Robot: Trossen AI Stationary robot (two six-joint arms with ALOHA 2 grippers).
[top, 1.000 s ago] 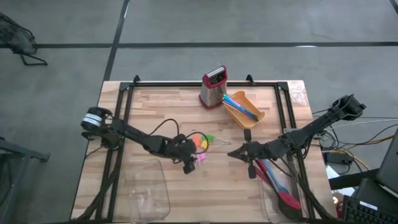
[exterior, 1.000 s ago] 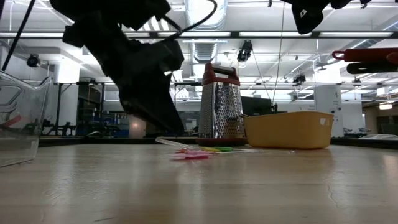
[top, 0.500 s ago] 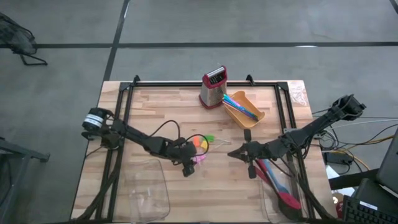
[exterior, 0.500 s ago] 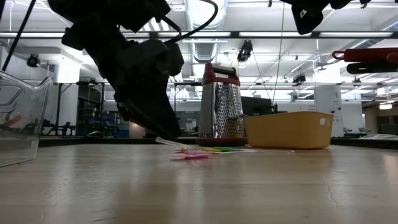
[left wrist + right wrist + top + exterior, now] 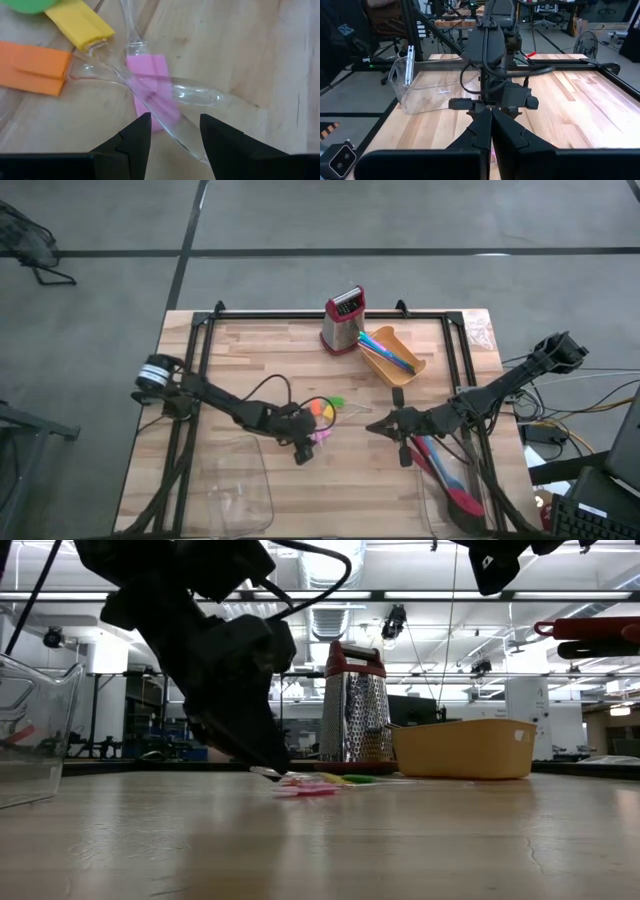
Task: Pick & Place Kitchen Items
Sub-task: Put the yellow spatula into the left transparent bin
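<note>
Left gripper [image 5: 171,131] is down low at the wooden bench [image 5: 250,360], fingers spread and holding nothing, straddling the clear plastic handle of the yellow spatula. The pink spatula's flat head lies just ahead of the fingertips, with the yellow spatula [image 5: 80,24] and orange spatula [image 5: 32,67] fanned out beyond, clear handles crossing. Right gripper [image 5: 378,426] hovers off to the side, clamped tight on nothing. A clear tray [image 5: 236,480] sits near the left gripper.

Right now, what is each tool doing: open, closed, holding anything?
Left tool: open, straddling the yellow spatula with clear plastic handle, not gripping it.
Right tool: closed, empty.
</note>
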